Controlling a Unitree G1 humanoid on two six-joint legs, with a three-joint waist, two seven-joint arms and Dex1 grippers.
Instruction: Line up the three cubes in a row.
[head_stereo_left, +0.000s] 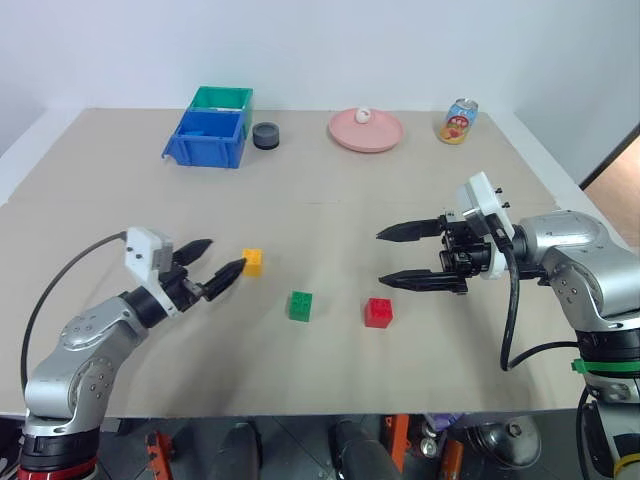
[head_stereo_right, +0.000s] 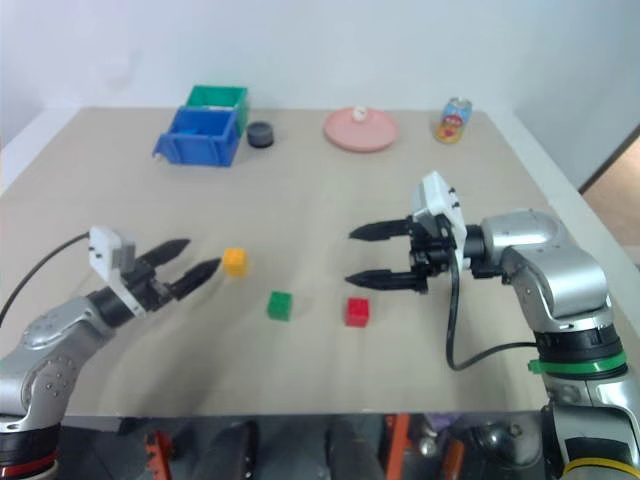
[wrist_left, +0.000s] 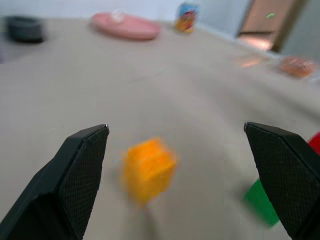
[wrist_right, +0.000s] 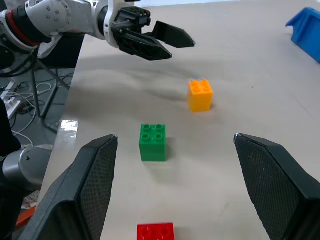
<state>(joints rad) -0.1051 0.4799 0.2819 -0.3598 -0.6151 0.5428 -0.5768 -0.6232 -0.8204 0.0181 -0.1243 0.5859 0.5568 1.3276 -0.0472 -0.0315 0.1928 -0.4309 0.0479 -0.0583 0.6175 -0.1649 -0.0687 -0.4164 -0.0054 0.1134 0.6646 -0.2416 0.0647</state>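
— Three cubes sat on the counter (head_stereo_left: 330, 215) in the left eye view: the yellow cube (head_stereo_left: 252, 261) farthest left and a little farther back, the green cube (head_stereo_left: 300, 305) in the middle, the red cube (head_stereo_left: 378, 312) to its right. Green and red were nearly level with each other; yellow broke the line.

— And the end effectors?

— The left end effector (head_stereo_left: 220, 262) hung just beside the yellow cube with its fingers spread, holding nothing. I judged it was placed there to deal with the odd one out. The right end effector (head_stereo_left: 398, 256) hovered above and right of the red cube, fingers apart and empty.

— Did the right eye view add anything?

— Same layout; a small gap showed between the left fingertips and the yellow cube.

— The left wrist view?

— Blurred, but the yellow cube seemed to lie between and beyond the two parted fingers (wrist_left: 75, 175), standing on the counter, not gripped.

— The right wrist view?

— Its wide-set fingers (wrist_right: 85, 185) framed the cubes, each well apart from the others, with the left end effector near the yellow one. The row was not yet straight.
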